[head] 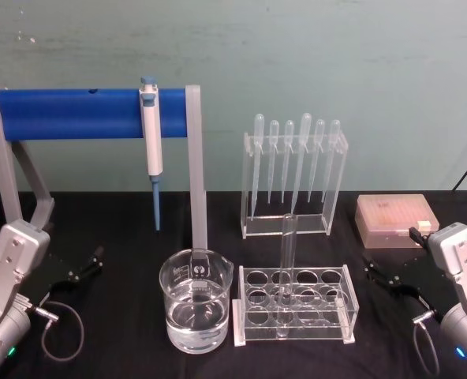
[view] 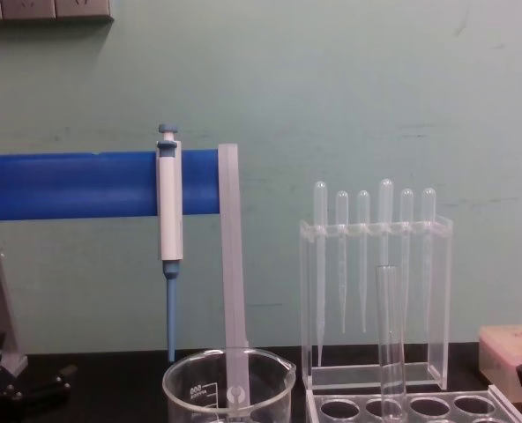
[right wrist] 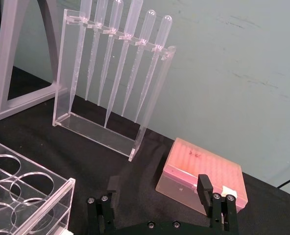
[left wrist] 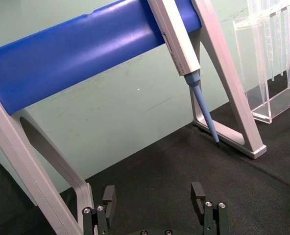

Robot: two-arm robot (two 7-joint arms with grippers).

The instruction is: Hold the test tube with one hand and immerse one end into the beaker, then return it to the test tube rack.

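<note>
The test tube [head: 287, 264] is a long clear glass tube standing upright in a clear acrylic rack [head: 340, 316] at the table's centre right; the chest view shows the test tube [view: 391, 335] from the side. The beaker [head: 196, 304], wide and part-filled with clear liquid, sits just left of the rack, and its rim [view: 228, 366] shows low in the chest view. My left gripper [head: 87, 264] rests open near the table's left edge, its fingers wide apart around nothing [left wrist: 154, 198]. My right gripper [head: 379, 272] rests open at the right, also holding nothing [right wrist: 157, 188].
A white-and-blue micropipette [head: 151, 134] hangs from a blue bar stand [head: 68, 113] at the back left. Behind the tube rack stands a clear holder with several plastic pipettes [head: 293, 178]. A pink tip box [head: 395, 221] lies at the back right. A cable loop [head: 64, 328] lies by the left arm.
</note>
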